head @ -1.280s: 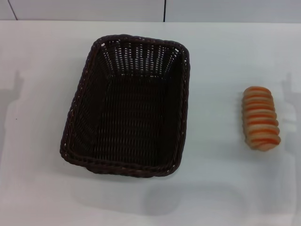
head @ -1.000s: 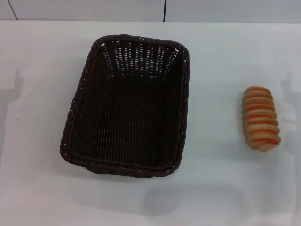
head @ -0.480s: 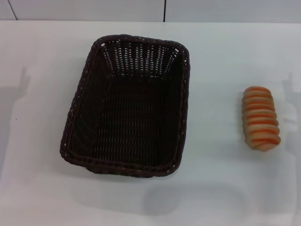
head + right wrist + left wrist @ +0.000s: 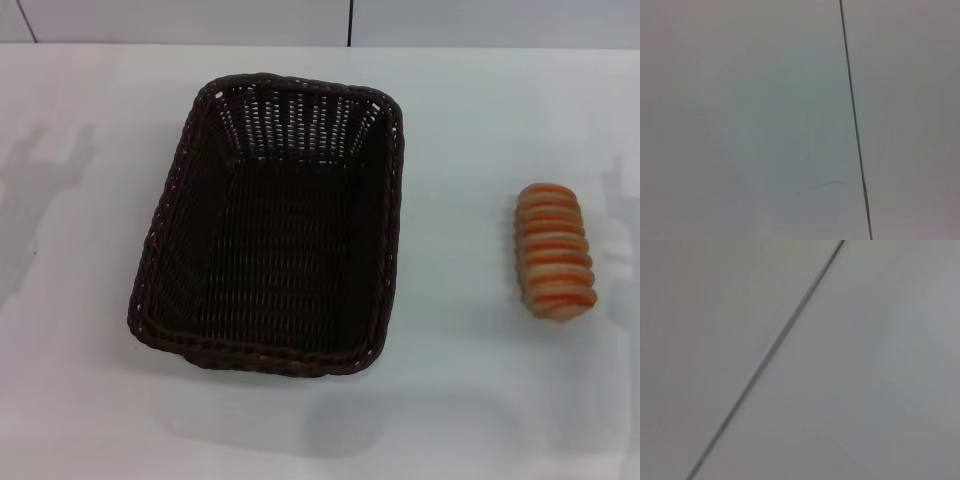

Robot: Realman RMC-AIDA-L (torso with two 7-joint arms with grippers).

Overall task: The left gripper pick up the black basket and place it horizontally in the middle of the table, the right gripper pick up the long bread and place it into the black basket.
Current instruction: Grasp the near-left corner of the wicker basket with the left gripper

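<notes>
The black basket [image 4: 275, 220] is a large dark woven wicker basket. It stands empty on the white table [image 4: 480, 110], a little left of centre, with its long side running away from me. The long bread [image 4: 553, 250], a tan loaf with orange-brown stripes, lies on the table to the right of the basket, well apart from it. Neither gripper shows in any view. Only faint arm shadows fall on the table at the left and right edges. Both wrist views show only a plain pale surface crossed by a thin dark seam.
A pale wall with a dark vertical seam [image 4: 350, 22] runs behind the table's far edge. Bare tabletop lies between the basket and the bread, and along the front edge.
The shadow on the table's left side has shifted right and farther back. The basket and the bread have not moved.
</notes>
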